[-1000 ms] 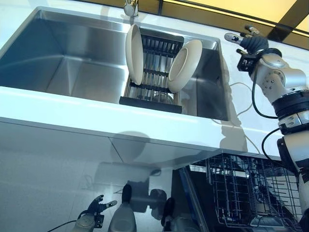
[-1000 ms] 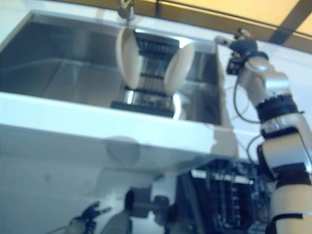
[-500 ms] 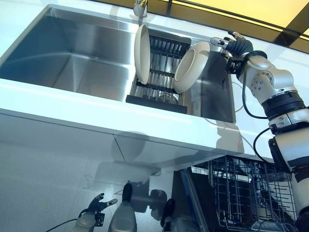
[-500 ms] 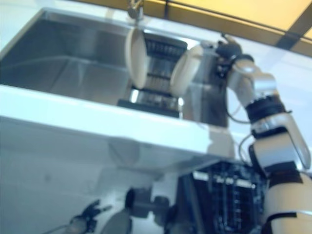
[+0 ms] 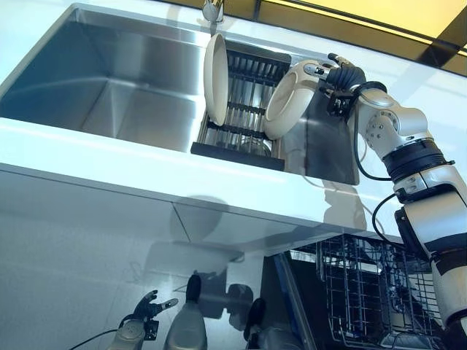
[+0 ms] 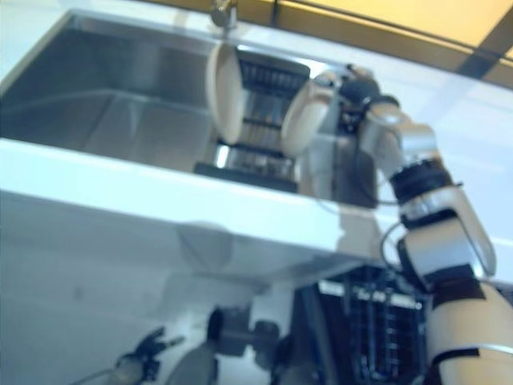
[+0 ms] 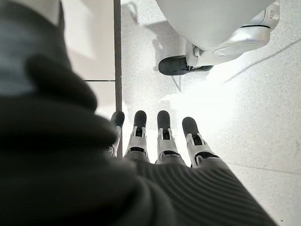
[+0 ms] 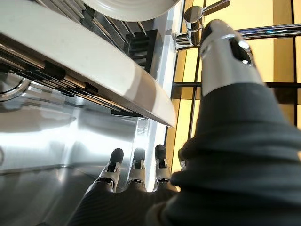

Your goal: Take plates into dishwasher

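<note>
two cream plates stand on edge in a dark ribbed drying rack [image 5: 244,109] that sits in the right part of a steel sink [image 5: 109,80]. the left plate [image 5: 215,80] stands almost upright, edge toward us. the right plate [image 5: 290,98] leans out to the right, its hollow face turned toward the near side. a tap [image 5: 212,10] rises at the far rim of the sink, just behind the rack.

the right hand [image 5: 337,74] is up at the top edge of the right plate, reaching in from the white counter [image 5: 146,171] on the right. in its own wrist view the fingers [image 8: 135,165] are straight and side by side with small gaps, the thumb [image 8: 225,52] held apart, and the plate's pale rim runs across between thumb and fingers. they are not curled round it; whether any tip touches the rim i cannot tell.

the left hand [image 5: 149,310] hangs low near the floor at the lower left, well away from the sink, fingers straight and loosely spread, holding nothing.

below the counter on the right, the dishwasher rack [image 5: 372,292] of dark wire is pulled out. neither plate is in it.
</note>
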